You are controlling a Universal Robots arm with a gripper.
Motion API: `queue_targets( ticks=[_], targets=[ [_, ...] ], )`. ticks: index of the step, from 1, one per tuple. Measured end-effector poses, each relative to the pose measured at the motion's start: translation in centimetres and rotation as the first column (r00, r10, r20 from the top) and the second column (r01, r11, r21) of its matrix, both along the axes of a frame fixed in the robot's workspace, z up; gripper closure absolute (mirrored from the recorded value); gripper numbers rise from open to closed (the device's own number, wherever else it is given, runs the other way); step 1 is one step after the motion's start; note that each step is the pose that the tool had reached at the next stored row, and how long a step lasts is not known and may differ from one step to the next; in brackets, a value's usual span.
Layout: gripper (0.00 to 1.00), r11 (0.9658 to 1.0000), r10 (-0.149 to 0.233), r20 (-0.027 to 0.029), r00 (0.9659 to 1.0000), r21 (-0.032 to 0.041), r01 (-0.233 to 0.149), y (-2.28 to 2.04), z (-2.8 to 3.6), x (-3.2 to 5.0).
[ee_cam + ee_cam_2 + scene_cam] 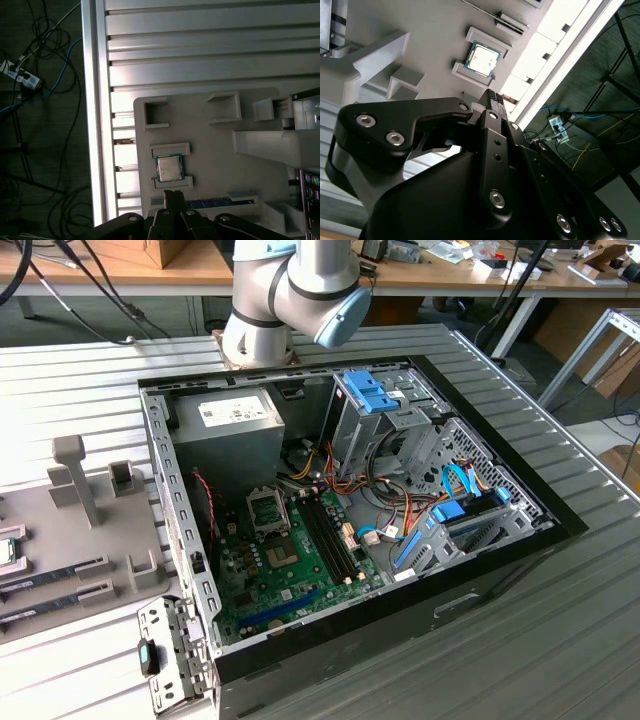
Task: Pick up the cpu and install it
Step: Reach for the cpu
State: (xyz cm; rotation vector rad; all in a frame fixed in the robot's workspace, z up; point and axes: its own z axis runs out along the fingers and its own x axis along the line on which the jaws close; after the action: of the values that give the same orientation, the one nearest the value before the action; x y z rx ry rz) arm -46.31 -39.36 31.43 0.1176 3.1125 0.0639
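hovering gripper: the gripper (173,196) hangs above the grey fixture plate (215,150) and touches nothing on it.
jaws: pressed together into one narrow tip in both wrist views, with nothing pinched between them.
cpu: the cpu (169,168) lies flat, metal top up, in a small nest between two raised brackets on the fixture plate. in the second wrist view it (482,57) sits just beyond the gripper (491,97) tip, apart from it.
cpu neighbours: a blue-edged memory strip (215,202) lies in a slot on the same plate, close to the gripper tip. open-sided bracket nests stand further along the plate.
plate position: the plate rests on the slatted metal table (200,50), near the table's edge. in the exterior view the plate (100,530) lies at the exterior view's left of the open computer case (400,630).
case contents: a green motherboard (270,585) lies on the case floor, with a square metal-framed socket (268,508) on it just in front of the grey power supply box (225,435).
socket state: nothing sits in the socket.
arm: pale grey and blue joints of the arm (290,290) rise behind the far side of the case in the exterior view.
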Motion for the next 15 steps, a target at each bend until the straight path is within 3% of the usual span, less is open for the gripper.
queue_targets(
  ticks=[15],
  targets=[
    [0.89, 1.0, 0.0, 0.0, 1.0, 0.0, 0.0, 0.0, -0.39, 0.0]
  ],
)
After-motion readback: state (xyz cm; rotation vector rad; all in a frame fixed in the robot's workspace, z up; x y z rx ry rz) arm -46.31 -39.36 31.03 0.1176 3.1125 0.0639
